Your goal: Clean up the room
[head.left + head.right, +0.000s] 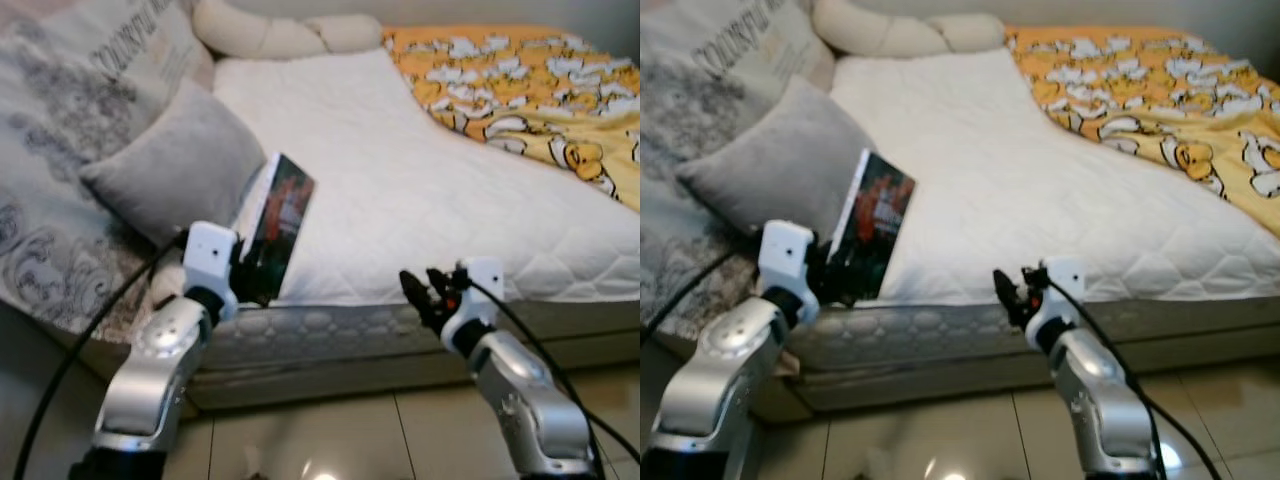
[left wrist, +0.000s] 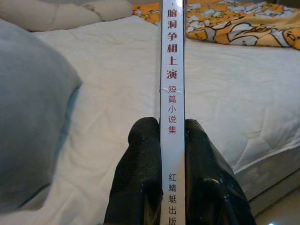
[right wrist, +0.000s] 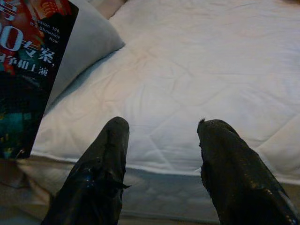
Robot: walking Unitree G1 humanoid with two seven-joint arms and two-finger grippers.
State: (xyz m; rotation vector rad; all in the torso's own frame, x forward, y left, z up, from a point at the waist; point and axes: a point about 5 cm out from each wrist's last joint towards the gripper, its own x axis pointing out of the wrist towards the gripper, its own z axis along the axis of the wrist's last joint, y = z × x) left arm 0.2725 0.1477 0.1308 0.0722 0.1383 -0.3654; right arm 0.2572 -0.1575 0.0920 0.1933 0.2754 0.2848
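Black fingers [image 2: 140,178] of the left gripper [image 1: 250,275] pinch a book [image 1: 280,225] by its lower edge, spine toward the wrist camera, holding it upright just above the near edge of the bed [image 1: 400,180], beside a grey pillow [image 1: 175,170]. The right gripper [image 1: 425,290] hangs in front of the mattress side with its fingers spread wide and empty. Likely step — carrying the book off the bed to put it away. Next it needs a steady hold while the robot turns toward a shelf or counter — a tilt could let the thin book slip.
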